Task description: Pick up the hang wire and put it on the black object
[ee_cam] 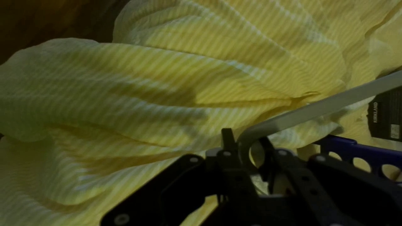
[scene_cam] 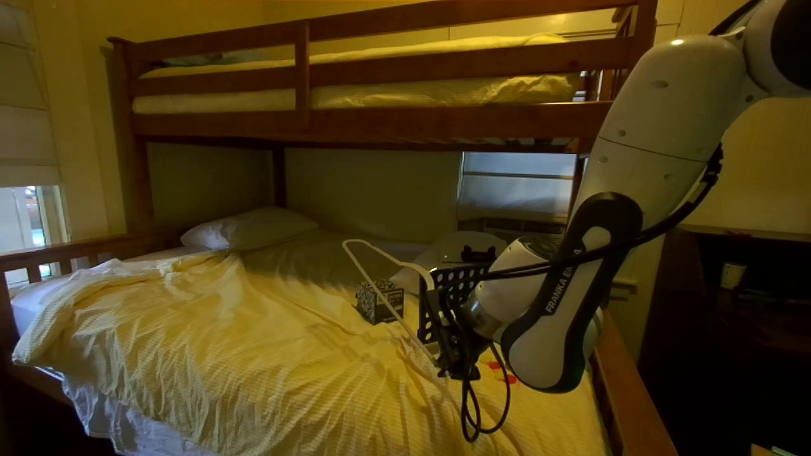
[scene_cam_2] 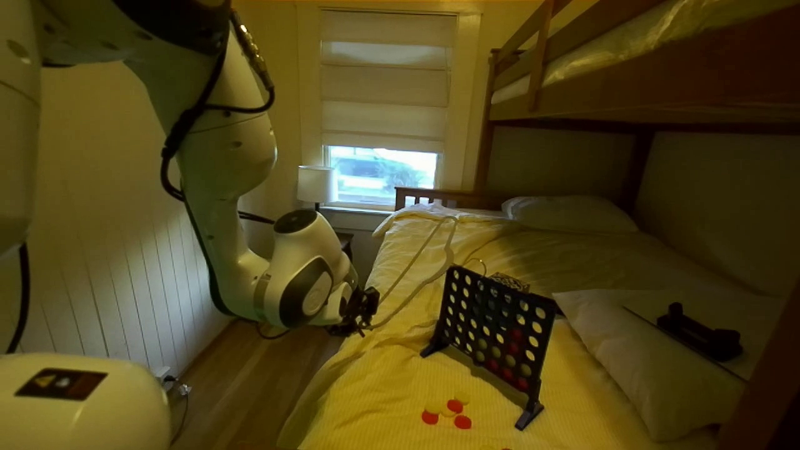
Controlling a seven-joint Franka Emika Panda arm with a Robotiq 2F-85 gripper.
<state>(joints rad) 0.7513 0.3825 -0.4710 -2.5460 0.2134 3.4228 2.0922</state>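
Note:
The hang wire (scene_cam: 412, 265), a pale clothes hanger, extends out from my gripper (scene_cam: 438, 362) over the bed in both exterior views. In the wrist view my gripper (ee_cam: 248, 145) is shut around one bent corner of the hanger (ee_cam: 317, 109), whose bar runs off to the right. Its thin hook (scene_cam_2: 479, 262) shows just beyond the upper left corner of the black object (scene_cam_2: 525, 296). That upright grid board stands on the bedspread, some distance to the right of my gripper (scene_cam_2: 364, 315). The wrist view catches only a strip of the board (ee_cam: 340, 143).
Behind the hanger sits a dark patterned box (scene_cam: 370, 307). Red and yellow discs (scene_cam_2: 455, 406) lie before the board. A pillow (scene_cam_2: 625, 362) is beside it, with a black object like a small stand (scene_cam_2: 699, 334) nearby. The upper bunk (scene_cam: 380, 126) spans overhead.

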